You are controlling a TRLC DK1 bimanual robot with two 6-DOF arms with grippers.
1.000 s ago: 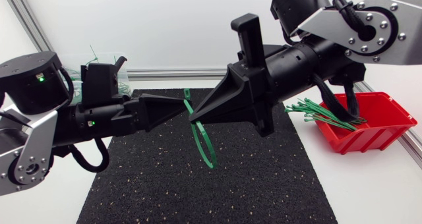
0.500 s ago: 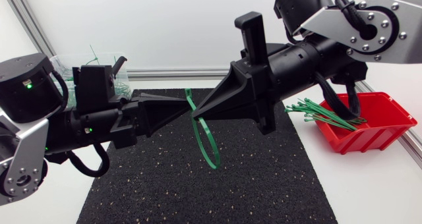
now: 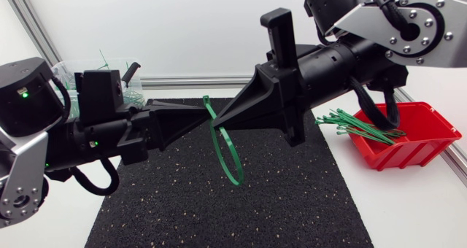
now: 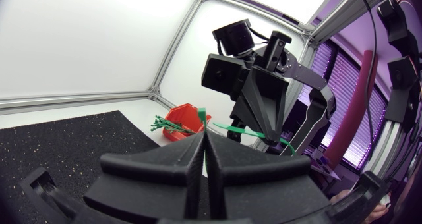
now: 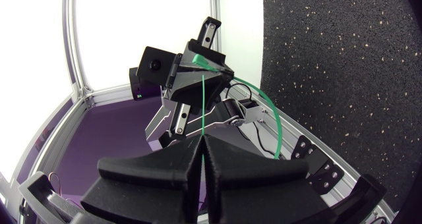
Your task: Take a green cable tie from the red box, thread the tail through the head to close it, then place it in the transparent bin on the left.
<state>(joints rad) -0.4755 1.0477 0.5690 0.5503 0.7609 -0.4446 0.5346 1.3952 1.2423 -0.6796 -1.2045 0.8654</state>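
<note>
A green cable tie [image 3: 230, 157] hangs above the black mat [image 3: 219, 204] at mid-table, bent into a loop below my two grippers. My left gripper [image 3: 206, 111] is shut on the tie's upper end, and a short green tip sticks up beside it. My right gripper [image 3: 217, 122] meets it tip to tip and is shut on the same tie. In the left wrist view the tie [image 4: 237, 128] runs from my left gripper [image 4: 202, 138] to the right one. In the right wrist view the tie [image 5: 203, 99] runs from my right gripper [image 5: 202, 140] straight ahead to the left gripper [image 5: 206, 64].
The red box [image 3: 419, 142] stands at the right edge of the mat with several green ties [image 3: 350, 124] sticking out over its left rim. The transparent bin [image 3: 73, 71], with green ties in it, stands at the back left, partly behind my left arm.
My left arm has turned and pushed its gripper a little to the right and up. The right gripper has stayed almost in place. Both stay shut on the tie.
</note>
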